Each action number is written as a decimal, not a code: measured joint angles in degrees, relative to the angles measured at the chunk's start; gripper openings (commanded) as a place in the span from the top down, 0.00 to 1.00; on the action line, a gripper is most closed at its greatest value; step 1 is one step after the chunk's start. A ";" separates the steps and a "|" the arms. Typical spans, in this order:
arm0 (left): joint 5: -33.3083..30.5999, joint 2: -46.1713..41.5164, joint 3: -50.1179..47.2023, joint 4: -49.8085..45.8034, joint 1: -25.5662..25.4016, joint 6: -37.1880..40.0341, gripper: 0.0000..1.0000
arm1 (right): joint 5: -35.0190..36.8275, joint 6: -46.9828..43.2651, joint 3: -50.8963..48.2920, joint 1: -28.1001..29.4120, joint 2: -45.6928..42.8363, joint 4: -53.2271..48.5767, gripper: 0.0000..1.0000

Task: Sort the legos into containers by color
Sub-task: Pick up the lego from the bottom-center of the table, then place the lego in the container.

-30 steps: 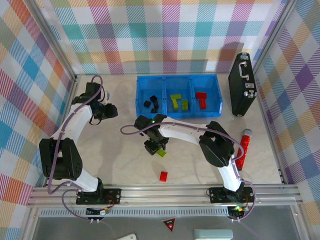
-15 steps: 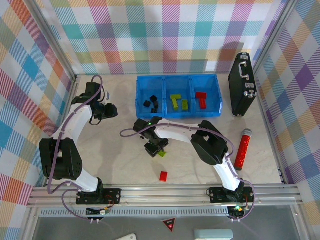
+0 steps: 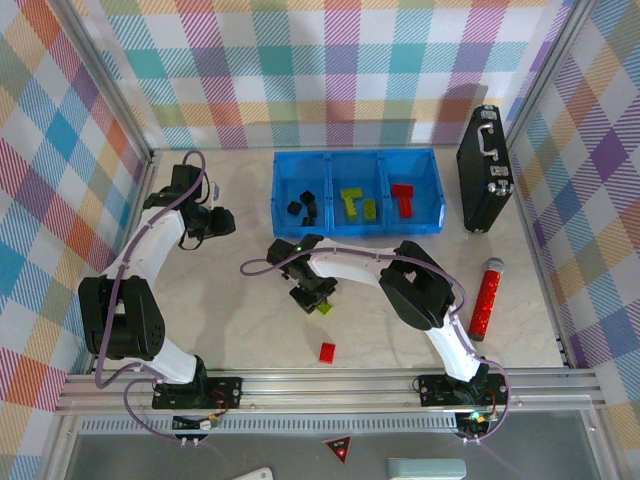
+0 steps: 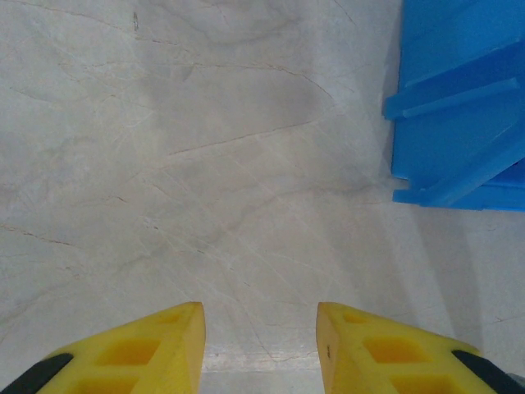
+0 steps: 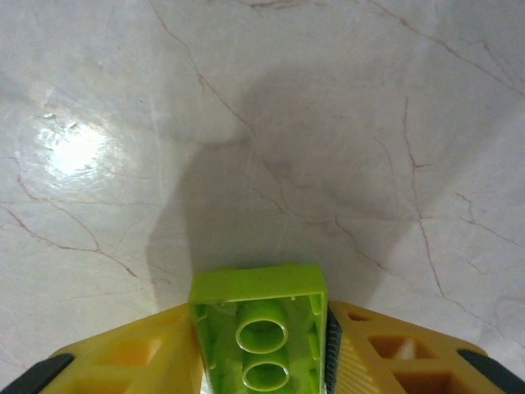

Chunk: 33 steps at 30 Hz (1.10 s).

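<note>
The right pincer (image 5: 261, 353) is squeezing a lime green brick (image 5: 256, 295) between its fingers, mid-table (image 3: 250, 325) in front of the blue tray (image 3: 355, 154) — a little lower than a second ago, its elbow swinging inward. The left pincer (image 4: 258, 328) is hanging open, empty.

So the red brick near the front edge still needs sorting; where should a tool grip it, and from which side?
Take the red brick by two opposite side walls, coming straight down from above: it lies flat on the table, alone, so its sides look free.
</note>
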 measured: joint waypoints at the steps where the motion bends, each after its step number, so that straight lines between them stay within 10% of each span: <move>1: 0.00 0.00 0.00 0.00 0.00 0.00 0.60 | 0.04 0.00 0.00 0.00 0.00 0.00 0.61; 33: 0.02 0.00 0.00 0.00 0.00 0.17 0.60 | 1.01 4.52 -2.38 -11.06 -9.27 -0.39 0.65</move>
